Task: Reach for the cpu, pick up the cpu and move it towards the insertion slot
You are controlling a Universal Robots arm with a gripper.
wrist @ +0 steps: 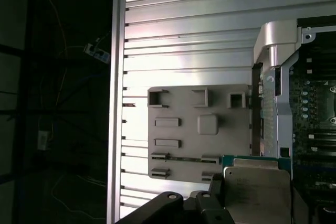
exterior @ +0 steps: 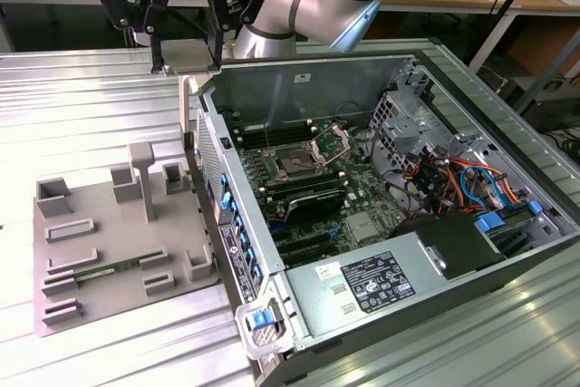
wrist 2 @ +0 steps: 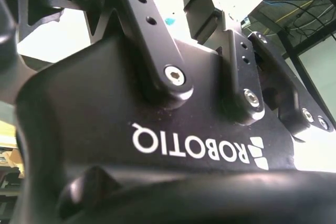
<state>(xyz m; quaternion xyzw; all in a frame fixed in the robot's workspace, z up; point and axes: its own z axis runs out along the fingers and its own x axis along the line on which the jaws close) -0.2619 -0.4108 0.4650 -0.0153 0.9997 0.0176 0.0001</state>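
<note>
Reach and pick-up: done. Black two-finger tool (exterior: 188, 66) is clamped on the thin, square, silver-topped cpu (exterior: 190, 53), which is held clear above the ribbed metal tabletop (exterior: 82, 106). The first wrist view confirms the cpu (wrist: 257, 190) is in the grip.

Transfer: incomplete, in my judgement. Square, dark-centred insertion slot (exterior: 294, 163) w/ silver bracket sits well below the tool and off to one side, inside the open grey pc case (exterior: 362, 296).

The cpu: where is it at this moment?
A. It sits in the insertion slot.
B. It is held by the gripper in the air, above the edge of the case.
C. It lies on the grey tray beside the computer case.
B: in the exterior view the gripper holds the cpu above the edge of the computer case, and the insertion slot shows its dark centre bare.
</note>
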